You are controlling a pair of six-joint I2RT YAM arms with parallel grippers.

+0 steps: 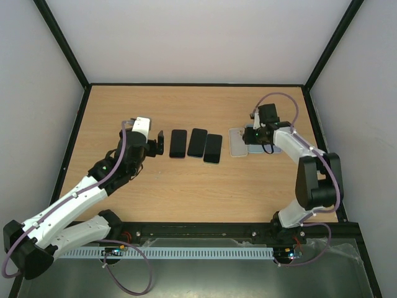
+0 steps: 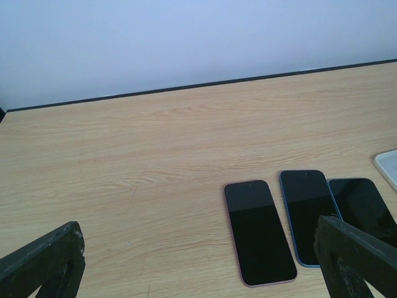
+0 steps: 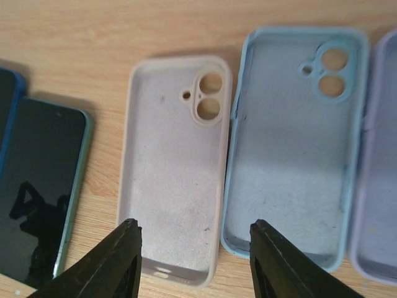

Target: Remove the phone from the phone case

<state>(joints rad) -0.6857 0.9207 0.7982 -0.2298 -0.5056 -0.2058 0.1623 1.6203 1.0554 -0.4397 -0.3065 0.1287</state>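
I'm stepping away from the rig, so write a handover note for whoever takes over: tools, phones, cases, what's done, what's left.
Left tool: open, empty, beside the three phones.
Right tool: open, empty, over the beige case.
Phones lie bare, side by side, left of the cases.
Blue case and lilac case sit beside the beige one; all three empty.
Done: no phone in view is in a case.
Left: nothing visible; probably just pull both arms back.

Top camera: high above and behind my arm bases point(image 1: 288, 226), looking down on the whole counter point(image 1: 186, 192). Left wrist camera: low, looking across the counter toward the back wall point(image 2: 186, 43). Right wrist camera: close, facing straight down. Both wrist views catch the rightmost phone point(image 2: 360, 202) and beige phone case point(image 3: 173, 167).
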